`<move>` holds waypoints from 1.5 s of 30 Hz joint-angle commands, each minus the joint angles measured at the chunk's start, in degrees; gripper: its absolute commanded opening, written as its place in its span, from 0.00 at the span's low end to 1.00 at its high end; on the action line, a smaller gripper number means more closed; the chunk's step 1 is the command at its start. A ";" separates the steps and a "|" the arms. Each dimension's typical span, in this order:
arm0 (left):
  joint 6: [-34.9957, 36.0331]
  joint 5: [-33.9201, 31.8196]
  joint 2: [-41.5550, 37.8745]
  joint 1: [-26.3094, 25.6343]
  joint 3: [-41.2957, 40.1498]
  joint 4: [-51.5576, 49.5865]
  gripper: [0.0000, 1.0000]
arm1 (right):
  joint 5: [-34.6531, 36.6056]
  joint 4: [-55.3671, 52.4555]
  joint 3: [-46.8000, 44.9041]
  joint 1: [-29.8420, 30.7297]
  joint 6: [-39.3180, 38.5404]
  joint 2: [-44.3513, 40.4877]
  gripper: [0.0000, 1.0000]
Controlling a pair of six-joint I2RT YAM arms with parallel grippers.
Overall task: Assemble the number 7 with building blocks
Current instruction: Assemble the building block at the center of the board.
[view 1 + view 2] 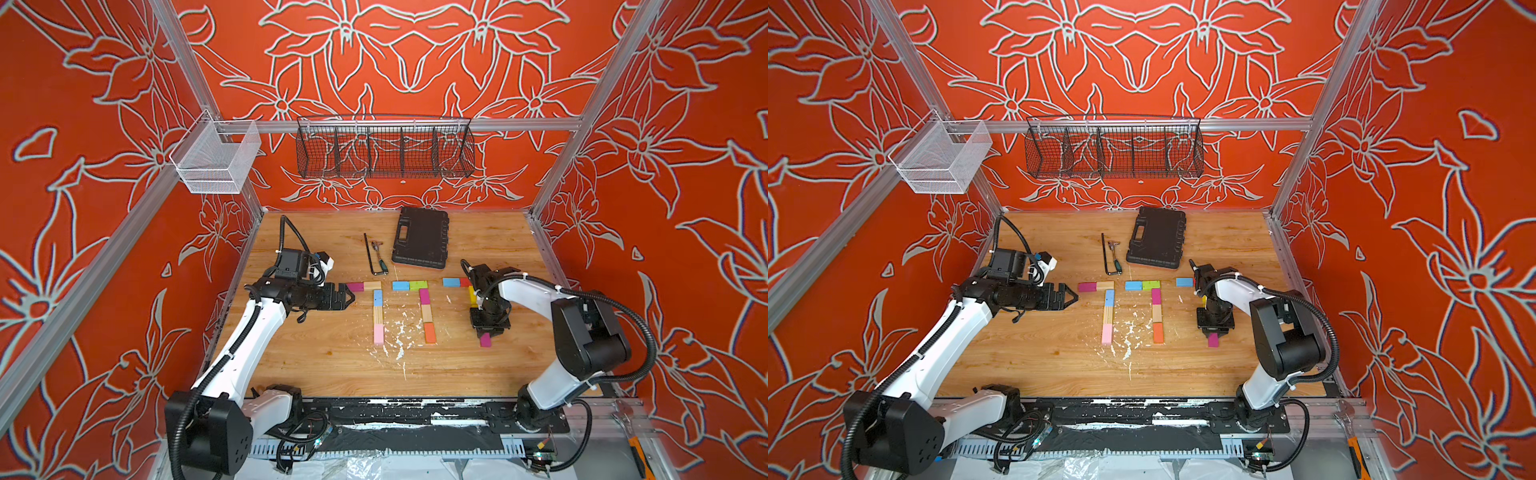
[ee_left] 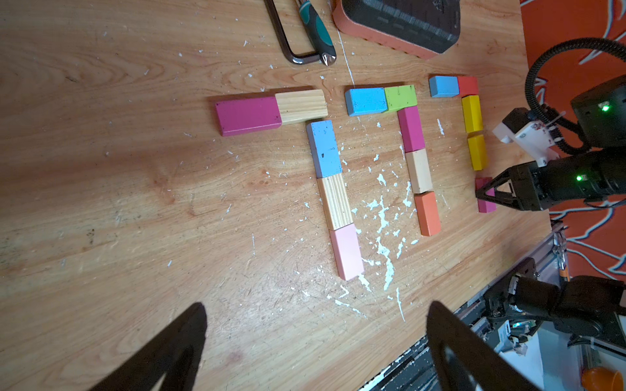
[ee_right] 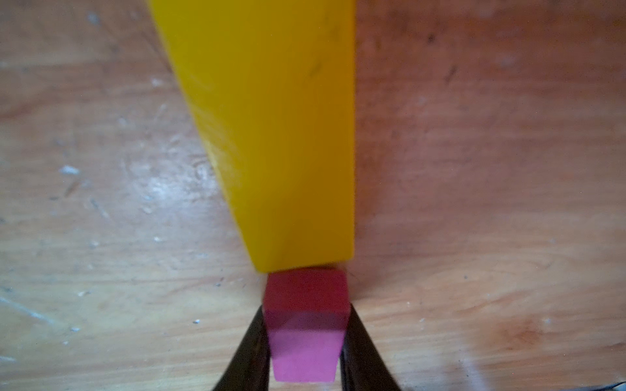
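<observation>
The magenta block (image 3: 306,325) butts the end of the yellow block (image 3: 271,135), pinched in my right gripper (image 1: 487,331). It is the last piece of the third 7 (image 2: 468,85), I judge, with only release left. Past the yellow block, two 7s (image 1: 424,297) lie complete, and my left gripper (image 1: 349,297) hangs spread and empty.

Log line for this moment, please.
right claw: shut on magenta block | at end of yellow block | left claw: open, empty
</observation>
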 commanded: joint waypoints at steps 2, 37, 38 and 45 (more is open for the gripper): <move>0.93 -0.13 0.40 0.33 0.26 -0.84 0.98 | 3.51 6.06 -0.34 -0.88 -0.39 2.74 0.23; 0.93 -0.13 0.46 0.66 0.44 -0.91 0.98 | 5.29 2.16 -1.22 -0.88 9.77 -13.47 0.97; 0.93 -0.13 0.40 0.69 0.44 -0.93 0.98 | 4.69 2.33 -2.22 -0.90 11.69 -17.62 0.97; 0.93 -0.12 0.00 0.78 0.55 -0.97 0.98 | -5.32 9.13 -11.51 -2.48 33.10 -41.13 0.97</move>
